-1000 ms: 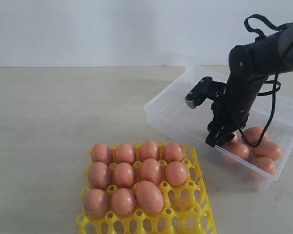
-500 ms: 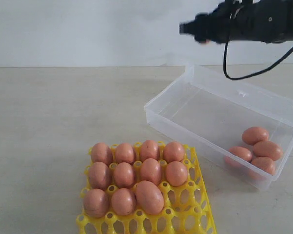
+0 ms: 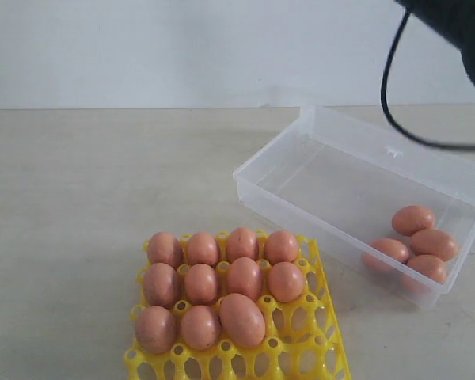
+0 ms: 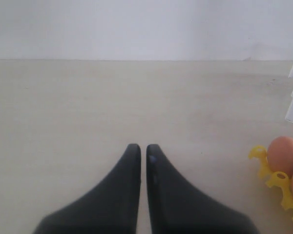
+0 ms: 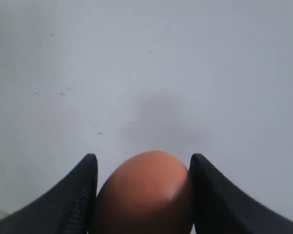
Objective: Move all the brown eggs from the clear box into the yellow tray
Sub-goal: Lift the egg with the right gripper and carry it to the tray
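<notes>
The right gripper (image 5: 144, 159) clamps a smooth reddish-brown egg (image 5: 144, 195); the left gripper (image 4: 142, 147), its tips pressed together, hovers near the bright yellow plastic egg tray (image 4: 277, 179).

Your exterior camera stands off the table (image 3: 79, 198), raised and tilted down, with the yellow tray (image 3: 313, 340) nearest and the clear box (image 3: 332, 182) behind to the right. Your left wrist camera sits low, looking along the left gripper (image 4: 142, 147) across the tabletop to the wall; it shares the tray's edge with the exterior view. Your right wrist camera looks past the right gripper (image 5: 142, 158) and a close-up brown egg (image 5: 144, 195) at what is probably blank wall.
</notes>
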Controlling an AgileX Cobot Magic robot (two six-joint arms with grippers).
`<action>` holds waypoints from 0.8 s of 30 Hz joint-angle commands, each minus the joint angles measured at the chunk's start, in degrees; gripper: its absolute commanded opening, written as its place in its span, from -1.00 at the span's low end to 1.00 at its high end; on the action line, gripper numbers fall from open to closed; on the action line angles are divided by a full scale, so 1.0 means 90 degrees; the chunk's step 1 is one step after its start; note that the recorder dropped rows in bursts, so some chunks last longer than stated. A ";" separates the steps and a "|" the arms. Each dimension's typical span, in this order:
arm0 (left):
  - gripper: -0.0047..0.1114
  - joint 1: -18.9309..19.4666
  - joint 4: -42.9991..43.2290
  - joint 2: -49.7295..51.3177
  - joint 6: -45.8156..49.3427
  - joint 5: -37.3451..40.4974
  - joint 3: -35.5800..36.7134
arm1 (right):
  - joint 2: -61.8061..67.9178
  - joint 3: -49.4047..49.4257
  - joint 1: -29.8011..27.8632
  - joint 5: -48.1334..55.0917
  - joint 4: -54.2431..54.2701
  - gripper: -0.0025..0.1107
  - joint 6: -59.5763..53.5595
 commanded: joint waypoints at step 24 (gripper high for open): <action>-0.85 -0.0027 -0.0050 -0.0020 -0.0043 -0.0072 -0.0013 | 0.1748 0.5344 0.2208 -0.3463 0.0658 -0.96 -0.0071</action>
